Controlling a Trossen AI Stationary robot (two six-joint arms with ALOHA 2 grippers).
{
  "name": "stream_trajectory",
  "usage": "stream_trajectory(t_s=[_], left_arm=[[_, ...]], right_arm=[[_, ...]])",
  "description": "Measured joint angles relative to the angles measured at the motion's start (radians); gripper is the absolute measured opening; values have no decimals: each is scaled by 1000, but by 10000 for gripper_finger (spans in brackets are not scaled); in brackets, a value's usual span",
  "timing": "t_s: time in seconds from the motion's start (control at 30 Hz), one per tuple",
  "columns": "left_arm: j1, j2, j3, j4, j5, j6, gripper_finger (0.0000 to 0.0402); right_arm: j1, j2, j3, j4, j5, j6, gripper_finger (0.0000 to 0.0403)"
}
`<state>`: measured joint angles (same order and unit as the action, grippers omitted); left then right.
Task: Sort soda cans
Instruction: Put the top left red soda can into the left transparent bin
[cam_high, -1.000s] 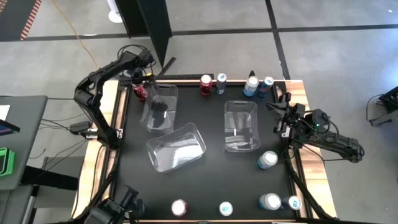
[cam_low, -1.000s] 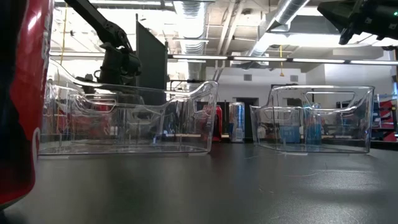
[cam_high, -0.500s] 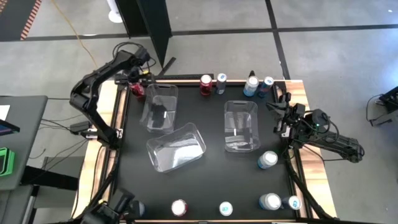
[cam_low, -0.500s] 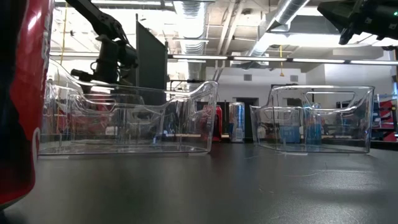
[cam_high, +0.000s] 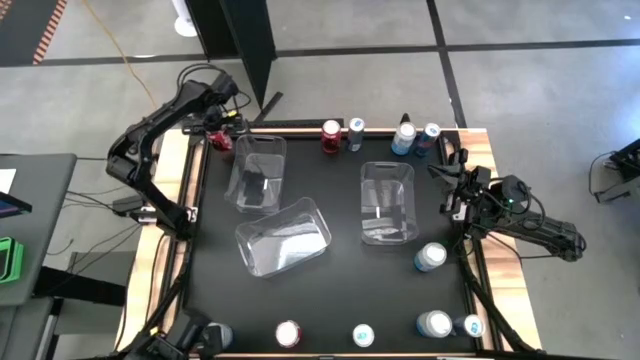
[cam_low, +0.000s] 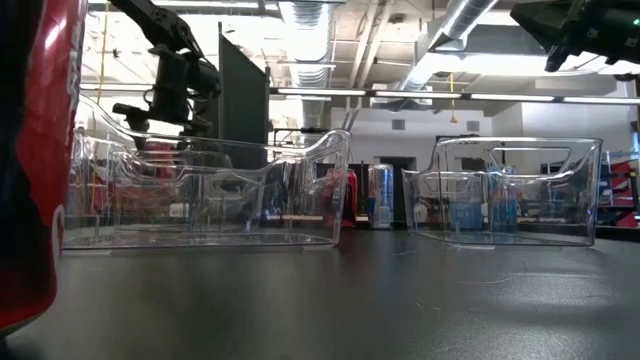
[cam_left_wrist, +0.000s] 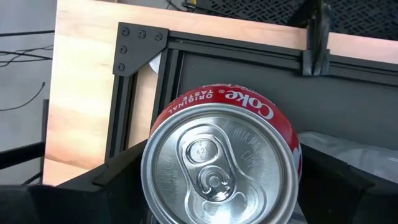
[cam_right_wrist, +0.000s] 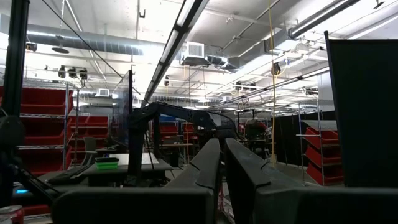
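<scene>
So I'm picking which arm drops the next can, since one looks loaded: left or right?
Left. The left gripper holds a red can beside the far-left bin; the right gripper is shut and empty.

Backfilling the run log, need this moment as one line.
left end effector: shut on red can, far-left corner | right end effector: shut, idle, right edge

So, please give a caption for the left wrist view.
Left gripper holds a red soda can above the table's corner frame.

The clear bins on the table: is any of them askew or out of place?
Yes. The middle bin sits turned at an angle, while the left bin and the right bin lie nearly straight. Nothing looks spilled or damaged.
</scene>
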<state>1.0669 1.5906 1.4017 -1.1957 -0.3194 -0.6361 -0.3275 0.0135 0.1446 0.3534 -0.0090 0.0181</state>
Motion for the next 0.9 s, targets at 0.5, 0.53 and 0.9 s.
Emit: stream_trajectory(t_s=[0.5, 0.53, 0.9], left_arm=[[-9, -102, 1, 19, 28, 11, 318], [-9, -109, 1, 19, 32, 13, 318], [-15, -191, 1, 28, 88, 34, 318]], right_arm=[[0, 0, 0, 0, 0, 0, 47], [0, 0, 0, 0, 0, 0, 47], [0, 0, 0, 0, 0, 0, 47]])
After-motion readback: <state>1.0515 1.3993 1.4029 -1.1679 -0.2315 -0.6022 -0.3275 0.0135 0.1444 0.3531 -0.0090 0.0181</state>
